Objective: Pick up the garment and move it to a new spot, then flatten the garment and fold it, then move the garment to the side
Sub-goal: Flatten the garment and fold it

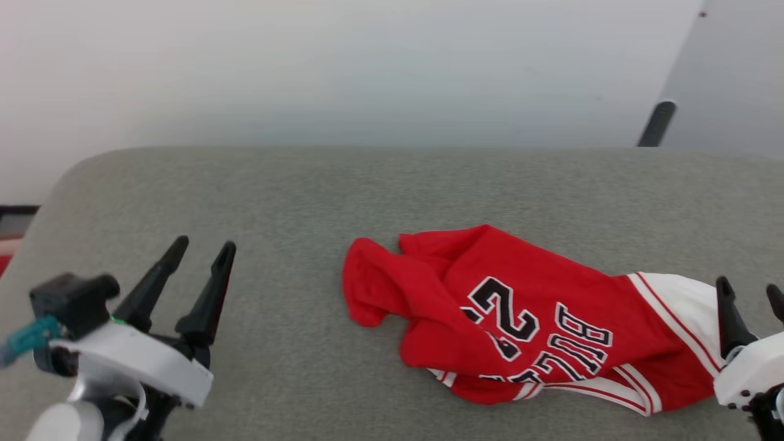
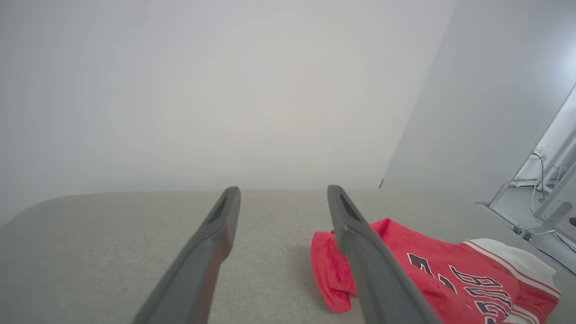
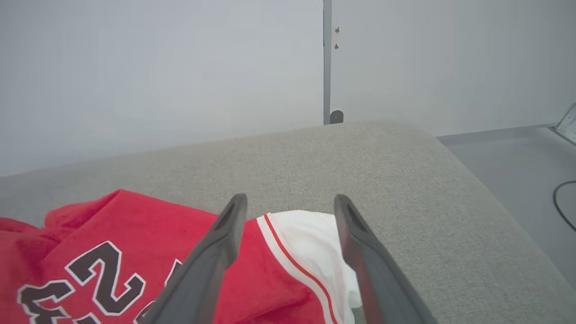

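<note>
Garment: a red sports jersey point(image 1: 527, 318) with white sleeve panels, red-and-white striped trim and black block letters and numbers outlined in white; it lies crumpled and partly folded over itself, not flat; the print faces up and reads aslant in the head view

Garment's place: on the right half of the surface, toward the near edge; its red bunched end points to the middle of the surface, its white panel to the right

Surface: a wide grey fabric-covered top point(image 1: 306, 196) with rounded corners; a pale plain wall point(image 1: 306, 61) stands behind it

Left gripper: point(image 1: 204, 245) two long dark fingers on a white body, at the lower left of the head view, well apart from the jersey; jaws spread wide with nothing between them; in its own wrist view the jersey point(image 2: 450, 279) shows past the right-hand finger of the left gripper point(image 2: 283, 190)

Right gripper: point(image 1: 749, 286) at the lower right, just beside the jersey's white panel; jaws spread wide, clamped on nothing; in its wrist view the white panel and striped trim of the jersey point(image 3: 112, 243) show between the fingers of the right gripper point(image 3: 290, 198); the tips do not touch the cloth

Beyond: a grey floor point(image 3: 517, 157) to the right of the surface; a thin black cable point(image 3: 560, 198) lies on it
</note>
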You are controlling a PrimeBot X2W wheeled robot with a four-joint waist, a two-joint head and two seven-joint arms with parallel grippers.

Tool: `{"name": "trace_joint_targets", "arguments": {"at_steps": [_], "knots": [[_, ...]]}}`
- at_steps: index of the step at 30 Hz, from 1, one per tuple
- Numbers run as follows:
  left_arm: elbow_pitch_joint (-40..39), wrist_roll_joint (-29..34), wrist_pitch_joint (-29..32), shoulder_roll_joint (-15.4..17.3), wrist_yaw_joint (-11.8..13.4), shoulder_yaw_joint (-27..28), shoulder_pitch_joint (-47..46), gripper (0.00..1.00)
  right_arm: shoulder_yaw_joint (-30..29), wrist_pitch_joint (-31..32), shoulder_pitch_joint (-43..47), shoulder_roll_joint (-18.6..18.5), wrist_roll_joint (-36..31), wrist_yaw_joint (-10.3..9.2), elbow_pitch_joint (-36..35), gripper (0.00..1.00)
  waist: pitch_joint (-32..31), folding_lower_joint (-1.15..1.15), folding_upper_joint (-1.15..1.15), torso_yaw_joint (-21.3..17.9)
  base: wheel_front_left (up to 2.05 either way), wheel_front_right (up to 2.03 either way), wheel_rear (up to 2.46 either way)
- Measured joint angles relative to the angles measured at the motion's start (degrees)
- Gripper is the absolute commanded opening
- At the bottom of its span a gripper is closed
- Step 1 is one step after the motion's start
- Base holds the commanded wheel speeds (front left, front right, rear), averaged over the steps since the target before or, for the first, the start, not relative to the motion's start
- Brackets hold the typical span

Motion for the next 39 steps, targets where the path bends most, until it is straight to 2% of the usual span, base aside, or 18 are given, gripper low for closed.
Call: {"name": "trace_joint_targets", "arguments": {"at_steps": [10,20,29,39], "knots": [[-3.12,-9.15,19.79,1.72,4.50,-1.81,-8.48,1.00,4.90,-3.94,1.66,1.00,2.57,0.00,-3.66,1.00,0.88,0.00,0.00,-6.27,0.00,0.00,0.00],[-1.78,-13.40,40.24,1.41,11.01,-9.17,-17.89,1.00,8.12,-6.45,1.77,1.07,5.70,0.00,-4.07,1.00,3.67,0.00,0.00,-10.58,0.00,0.00,0.00],[2.05,-13.77,51.00,1.70,16.63,-13.58,-20.45,1.00,11.21,-10.65,1.60,1.10,7.73,0.00,-2.55,1.00,6.49,0.00,0.00,-13.76,0.00,0.00,0.00],[8.22,-12.00,53.97,1.86,19.09,-15.95,-21.66,1.00,15.96,-16.75,-0.36,1.10,7.28,0.00,-1.35,1.00,9.11,0.00,0.00,-16.69,0.00,0.00,0.00]]}}
